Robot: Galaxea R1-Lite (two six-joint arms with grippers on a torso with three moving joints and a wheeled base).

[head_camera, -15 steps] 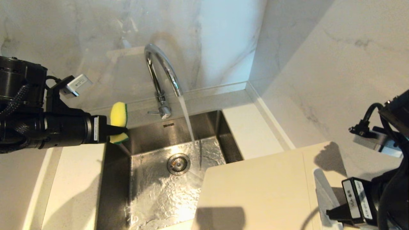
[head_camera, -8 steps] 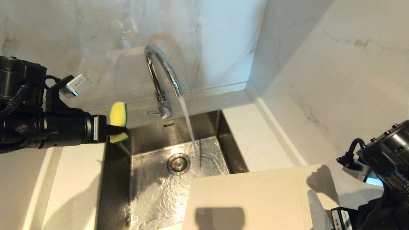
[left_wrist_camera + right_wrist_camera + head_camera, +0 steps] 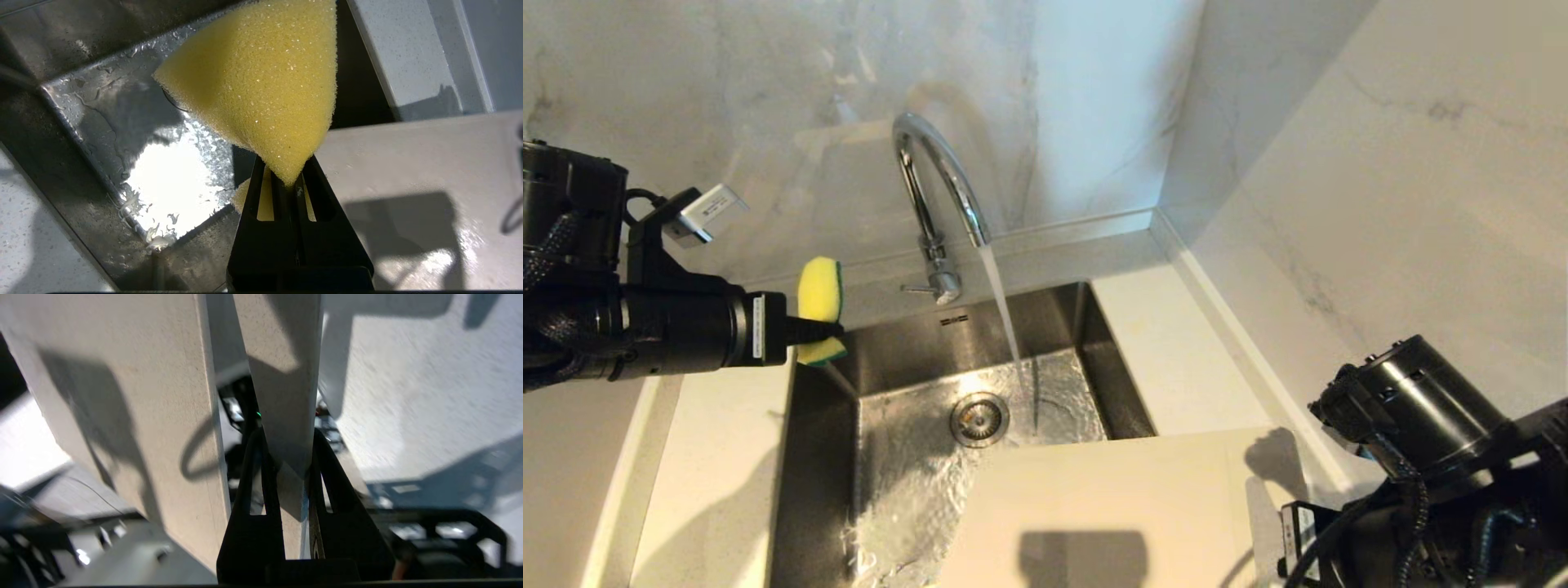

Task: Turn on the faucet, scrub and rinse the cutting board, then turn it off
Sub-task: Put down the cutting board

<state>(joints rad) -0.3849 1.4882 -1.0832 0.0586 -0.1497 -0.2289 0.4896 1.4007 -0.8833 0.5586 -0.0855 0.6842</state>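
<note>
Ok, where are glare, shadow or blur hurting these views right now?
Head view: water on the sink floor glints, and a square shadow lies on the cutting board. Left wrist view: a blown-out white patch on the sink floor beside the sponge. Right wrist view: counter background smeared, shadows crossing the board.

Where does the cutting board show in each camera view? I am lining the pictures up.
Head view: cutting board at bottom centre, over the sink's near right part.
Left wrist view: pale slab behind the sponge.
Right wrist view: close up, its handle bar clamped in the right gripper.
Shared landmark: the board's handle slot.
</note>
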